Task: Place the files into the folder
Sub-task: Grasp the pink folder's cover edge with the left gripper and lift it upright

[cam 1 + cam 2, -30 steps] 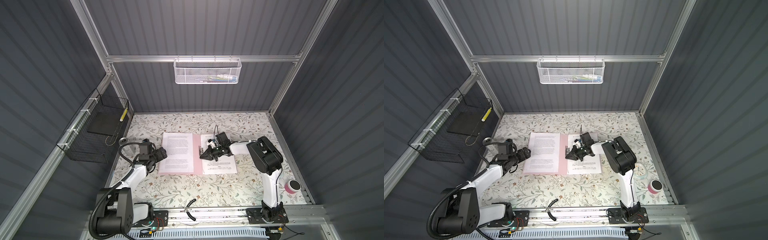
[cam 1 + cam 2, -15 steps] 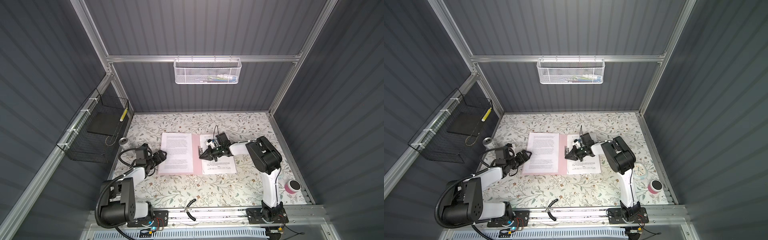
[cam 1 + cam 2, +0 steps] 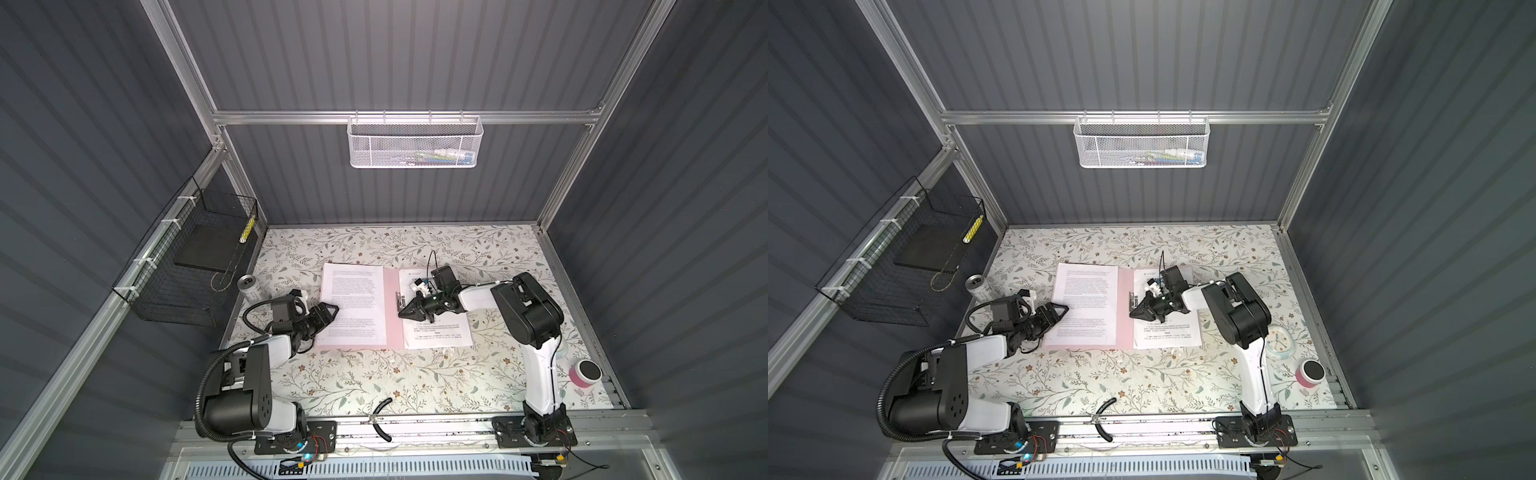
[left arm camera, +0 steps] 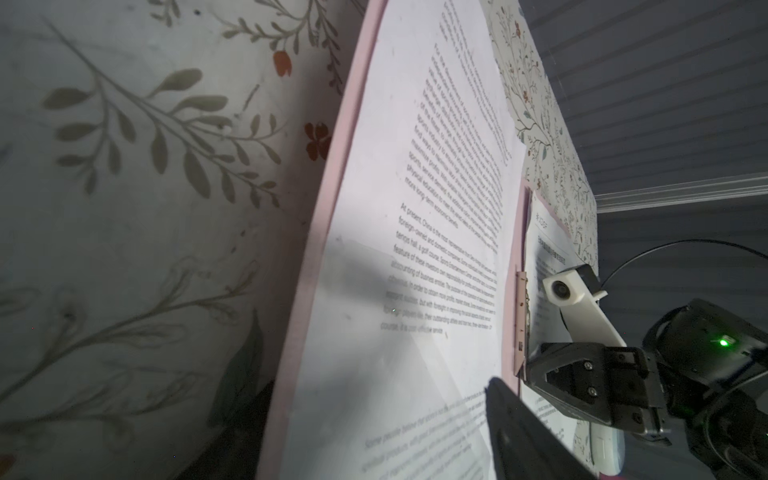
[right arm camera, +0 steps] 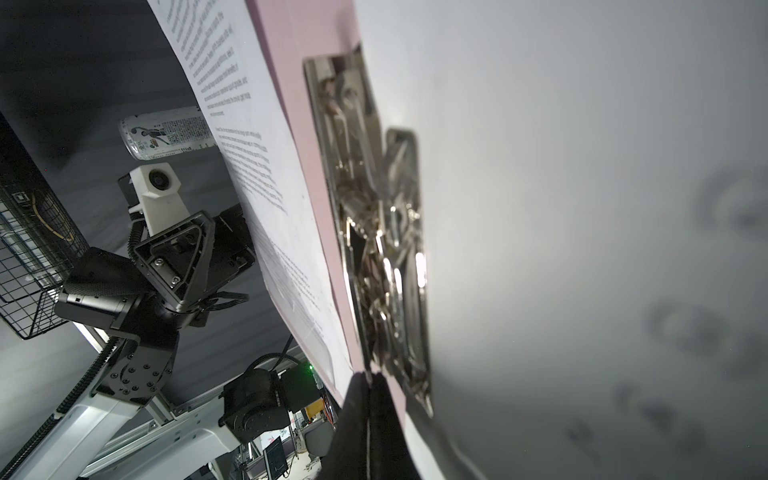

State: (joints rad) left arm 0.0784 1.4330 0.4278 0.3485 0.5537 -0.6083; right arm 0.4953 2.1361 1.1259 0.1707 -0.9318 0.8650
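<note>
Hunched lower than a second ago, the left arm sets the left hand (image 3: 331, 310), jaws spread, at the near long edge of the loose sheet (image 3: 353, 303), which lies lengthwise across its reach on the open folder (image 3: 394, 324), with the pressed-together right hand (image 3: 404, 313) at the clip (image 3: 400, 300) beyond.

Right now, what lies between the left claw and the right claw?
A printed sheet on the folder's left cover, then bare pink cover and the clip bar by the right claw; both top views show it.
</note>
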